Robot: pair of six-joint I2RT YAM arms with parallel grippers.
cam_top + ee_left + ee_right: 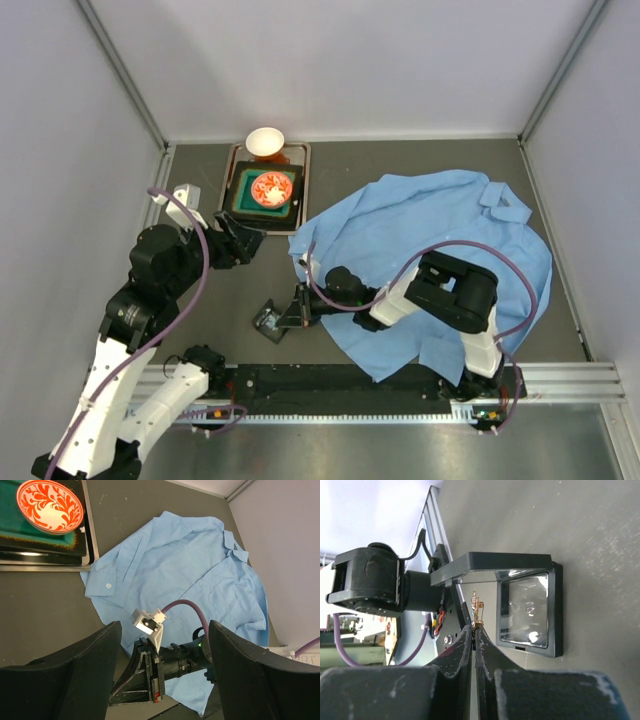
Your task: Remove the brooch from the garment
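The light blue garment lies spread at the right of the table, also seen in the left wrist view. My right gripper is shut on the tiny gold-silver brooch, which sticks out past the fingertips. It holds the brooch off the shirt's left edge, beside a small dark open box. In the top view the right gripper is next to that box. My left gripper hangs open and empty above the table near the tray, its fingers wide apart.
A dark tray at the back left carries a green mat with a red patterned bowl, and a white bowl stands behind it. The box's lid is raised. Walls enclose the table on three sides.
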